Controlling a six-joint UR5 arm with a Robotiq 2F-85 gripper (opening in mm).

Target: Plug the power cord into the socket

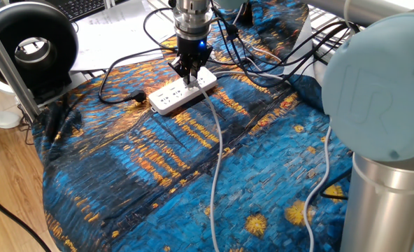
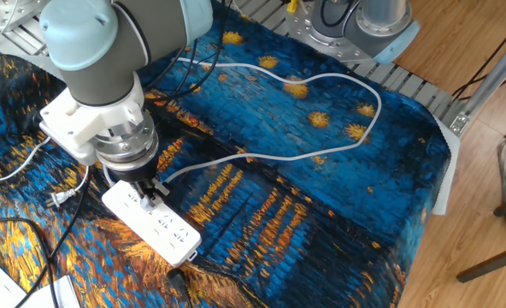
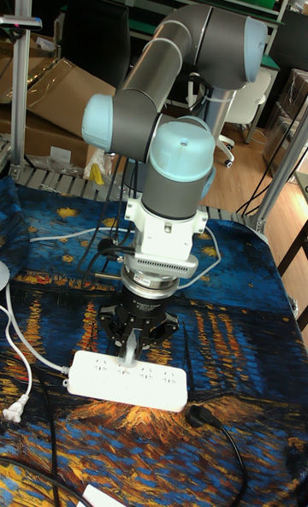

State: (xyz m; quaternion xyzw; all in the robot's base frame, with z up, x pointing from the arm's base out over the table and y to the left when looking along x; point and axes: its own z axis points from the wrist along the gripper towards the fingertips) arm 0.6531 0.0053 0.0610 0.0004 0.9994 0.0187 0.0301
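The socket is a white power strip lying on the blue and gold cloth, also seen in the other fixed view and the tall view. My gripper points straight down over the middle of it, shut on the pale plug of the power cord. The plug's tip sits at the strip's top face; whether it is seated I cannot tell. The power cord trails from the gripper across the cloth in a long loop.
A black plug with its black cable lies just off one end of the strip. A loose white plug and several dark cables lie near the strip. A black round device stands at one table corner.
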